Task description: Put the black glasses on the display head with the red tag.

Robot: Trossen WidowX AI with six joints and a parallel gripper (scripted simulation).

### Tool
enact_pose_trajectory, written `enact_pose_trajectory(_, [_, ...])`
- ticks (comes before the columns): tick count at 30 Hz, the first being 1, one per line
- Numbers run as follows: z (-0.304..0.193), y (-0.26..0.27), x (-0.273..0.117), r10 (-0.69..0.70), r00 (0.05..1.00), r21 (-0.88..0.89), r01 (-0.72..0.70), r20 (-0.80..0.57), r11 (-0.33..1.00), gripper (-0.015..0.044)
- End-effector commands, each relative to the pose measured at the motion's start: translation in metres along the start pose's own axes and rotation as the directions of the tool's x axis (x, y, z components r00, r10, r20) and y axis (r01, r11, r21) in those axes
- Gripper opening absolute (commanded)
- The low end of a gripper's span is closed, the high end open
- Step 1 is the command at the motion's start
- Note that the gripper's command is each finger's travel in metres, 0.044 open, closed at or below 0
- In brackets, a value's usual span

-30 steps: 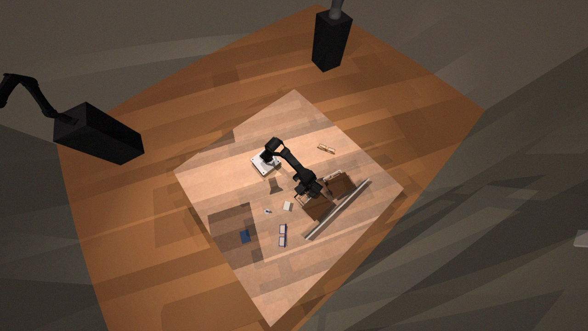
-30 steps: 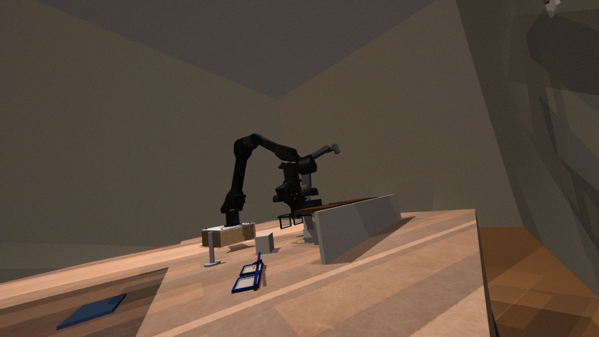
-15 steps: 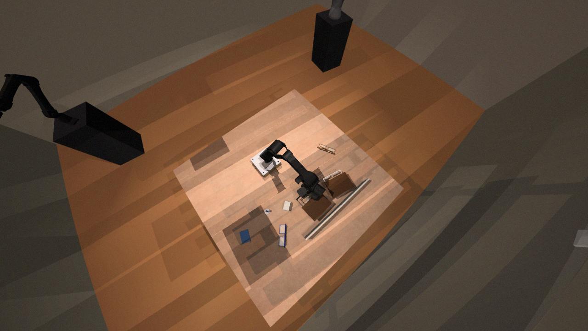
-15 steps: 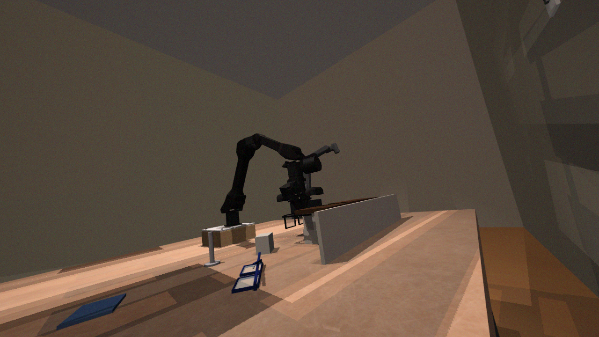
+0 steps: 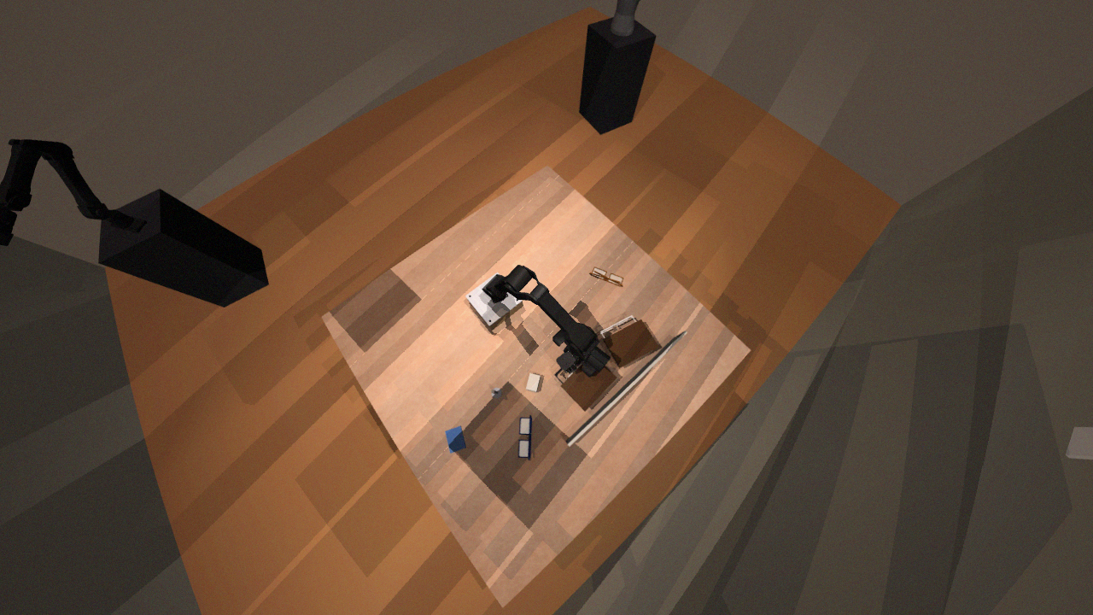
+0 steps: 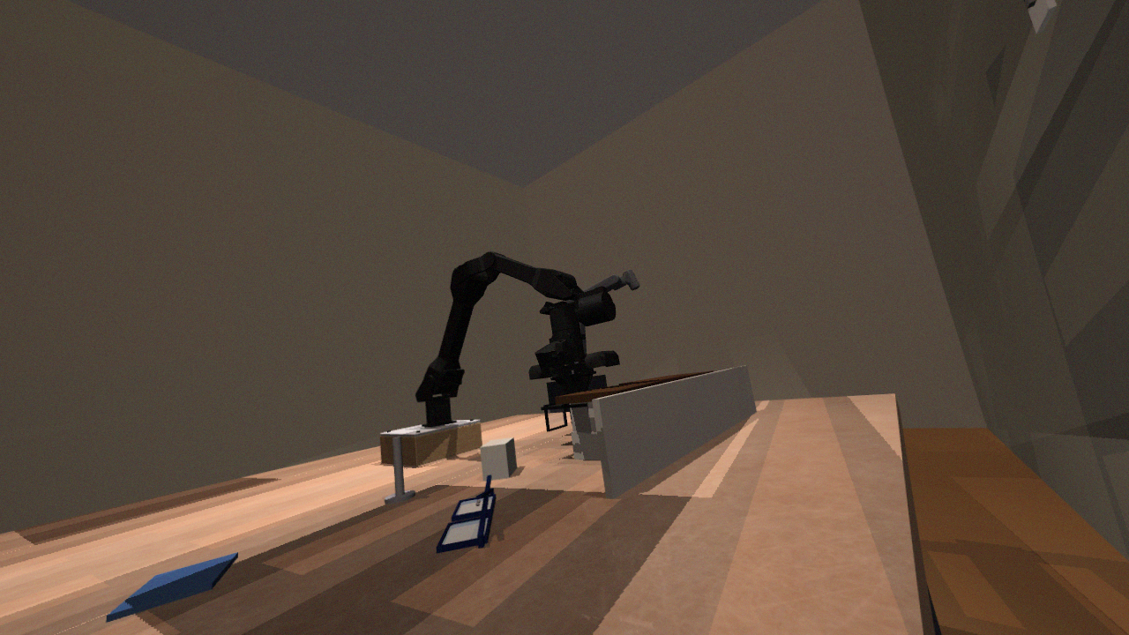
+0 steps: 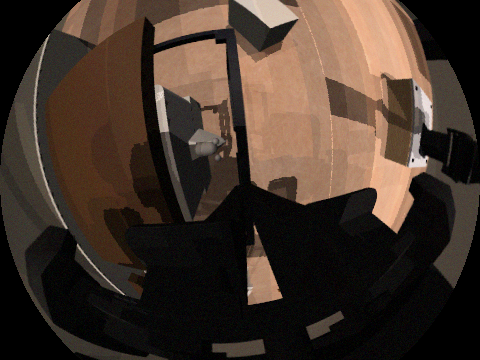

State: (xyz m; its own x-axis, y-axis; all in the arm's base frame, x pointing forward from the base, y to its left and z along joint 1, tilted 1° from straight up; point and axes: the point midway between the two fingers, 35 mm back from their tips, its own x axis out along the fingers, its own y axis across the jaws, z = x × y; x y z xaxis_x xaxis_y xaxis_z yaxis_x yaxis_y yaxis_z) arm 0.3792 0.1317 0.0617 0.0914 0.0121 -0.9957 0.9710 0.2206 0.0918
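My gripper (image 7: 243, 190) (image 6: 569, 399) points down and is shut on the black glasses (image 7: 237, 100) (image 6: 555, 407). In the wrist view their front bar runs away from the fingertips, in front of the grey nose (image 7: 206, 147) of the nearer display head, and one temple reaches toward the brown top board (image 7: 100, 125) (image 5: 588, 391) of that head. Whether the temple touches the head cannot be told. A gap shows between bar and nose. The other display head, with its brown board (image 5: 632, 342), stands beside it. No red tag can be made out. The arm hides much of the glasses from above.
A long grey panel (image 5: 626, 388) (image 6: 678, 434) stands behind the heads. A white block (image 5: 534, 382) (image 6: 497, 459) (image 7: 272, 17), a small post (image 5: 495, 392) (image 6: 399, 466), blue glasses (image 5: 530, 437) (image 6: 487, 521), a blue plate (image 5: 455, 439) (image 6: 177, 584) and tan glasses (image 5: 606, 276) are around.
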Motion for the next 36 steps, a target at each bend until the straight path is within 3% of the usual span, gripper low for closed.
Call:
enact_pose_trajectory(1, [-0.0003, 0.0043, 0.0025, -0.009, 1.0, -0.006, 0.009, -0.003, 1.0, 0.0])
enact_pose_trajectory(36, [-0.0004, 0.0067, 0.0089, -0.009, 1.0, -0.006, 0.009, -0.003, 1.0, 0.0])
